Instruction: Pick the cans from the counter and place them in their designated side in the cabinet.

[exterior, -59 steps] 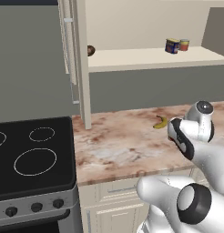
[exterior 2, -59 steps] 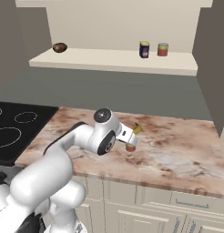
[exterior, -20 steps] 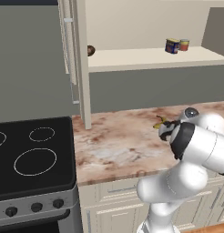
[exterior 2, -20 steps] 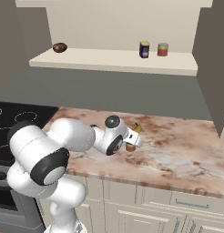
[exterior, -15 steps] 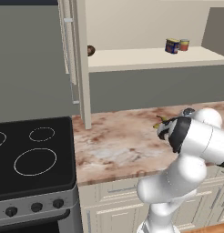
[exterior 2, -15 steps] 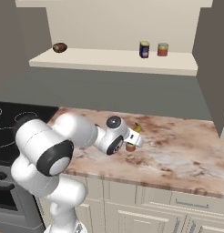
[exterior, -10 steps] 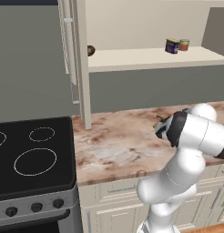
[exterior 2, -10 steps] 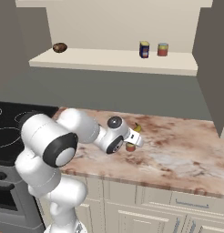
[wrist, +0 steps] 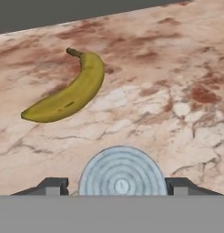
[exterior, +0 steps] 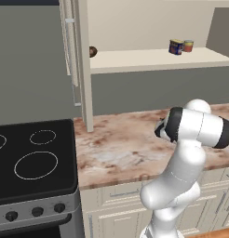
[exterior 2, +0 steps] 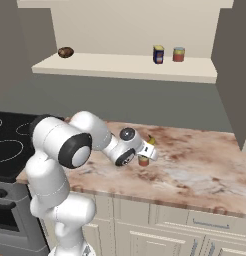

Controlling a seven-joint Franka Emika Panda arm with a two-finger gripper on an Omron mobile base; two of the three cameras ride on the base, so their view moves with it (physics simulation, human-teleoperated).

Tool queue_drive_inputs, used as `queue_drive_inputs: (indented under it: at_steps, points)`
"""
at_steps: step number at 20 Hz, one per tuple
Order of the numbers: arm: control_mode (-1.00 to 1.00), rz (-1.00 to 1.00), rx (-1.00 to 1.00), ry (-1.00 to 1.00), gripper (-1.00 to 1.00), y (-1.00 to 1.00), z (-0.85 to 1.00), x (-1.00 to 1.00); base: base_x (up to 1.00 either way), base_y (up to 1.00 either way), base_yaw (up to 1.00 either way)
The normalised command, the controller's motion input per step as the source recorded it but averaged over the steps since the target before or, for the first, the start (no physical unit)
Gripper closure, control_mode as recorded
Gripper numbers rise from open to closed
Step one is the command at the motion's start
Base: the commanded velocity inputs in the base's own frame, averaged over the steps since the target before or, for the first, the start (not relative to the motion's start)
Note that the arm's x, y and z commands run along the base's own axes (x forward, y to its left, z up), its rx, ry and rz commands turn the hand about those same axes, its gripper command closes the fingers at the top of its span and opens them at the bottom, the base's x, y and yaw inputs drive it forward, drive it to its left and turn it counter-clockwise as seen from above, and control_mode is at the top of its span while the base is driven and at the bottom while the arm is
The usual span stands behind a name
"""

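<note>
A short red-orange can [exterior 2: 143, 161] stands on the marble counter [exterior 2: 195, 165], just in front of the banana. In the hand view I look straight down on its pale blue ribbed top [wrist: 120, 172]. My gripper [wrist: 118, 184] is lowered over this can with one dark finger on each side, the right one at its edge and the left one a narrow gap away; from the right base the gripper [exterior 2: 144, 154] sits on top of it. The dark blue can [exterior 2: 158, 54] with a yellow label stands on the cabinet shelf [exterior 2: 95, 66].
A yellow banana [wrist: 68, 93] lies on the counter just beyond the can. A red can with a yellowish label [exterior 2: 178, 54] stands beside the blue one. A brown round thing [exterior 2: 65, 51] sits at the shelf's left end. The black stove [exterior: 32, 158] is to the left.
The arm's elbow has swung up and over to the other side while the hand stayed low over the can beside the banana. Nothing on the counter or shelf has moved.
</note>
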Motion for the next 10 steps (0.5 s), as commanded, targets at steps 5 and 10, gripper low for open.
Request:
queue_drive_inputs:
  at_steps: [5,10]
  points:
    - [-1.0,0.0,0.0,0.0,1.0,-0.25,-0.18,0.09,0.0,0.0,0.0]
    - [-1.0,0.0,0.0,0.0,1.0,-0.32,-0.11,0.01,0.0,0.0,0.0]
